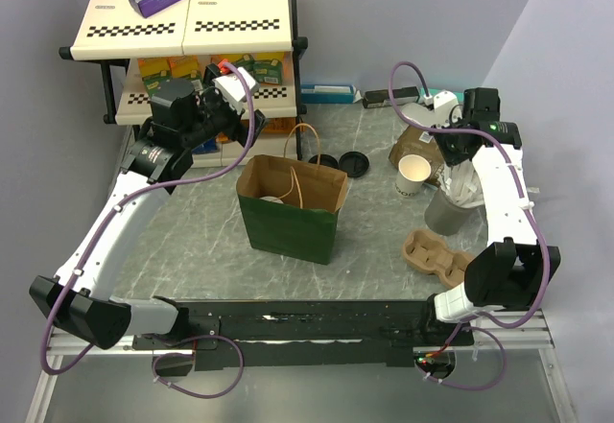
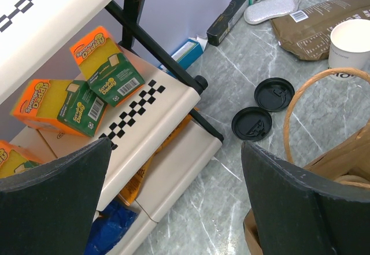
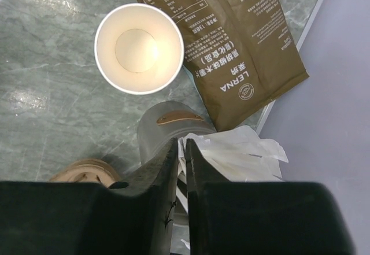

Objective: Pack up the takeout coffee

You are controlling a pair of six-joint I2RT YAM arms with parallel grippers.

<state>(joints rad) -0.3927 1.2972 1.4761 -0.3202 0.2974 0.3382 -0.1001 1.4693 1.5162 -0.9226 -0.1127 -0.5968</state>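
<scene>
A white paper cup [image 1: 413, 174] stands upright and empty on the marble table, left of the grey tumbler [image 1: 446, 212]. From above its tan inside [image 3: 139, 48] shows; it is also at the right edge of the left wrist view [image 2: 350, 44]. My right gripper [image 3: 184, 145] hangs over the tumbler [image 3: 167, 125], jaws nearly together on a white paper stick [image 3: 231, 151] of the bunch in it. My left gripper [image 2: 173, 200] is wide open and holds nothing, beside the shelf and behind the green paper bag [image 1: 293, 217]. Something white lies inside the bag.
A brown pulp cup tray [image 1: 436, 255] lies in front of the tumbler. Two black lids [image 1: 353, 163] [image 2: 252, 122] lie behind the bag. A brown snack pouch [image 3: 231, 41] lies past the cup. The shelf [image 1: 182, 20] with sponge packs [image 2: 107, 64] stands at the back left.
</scene>
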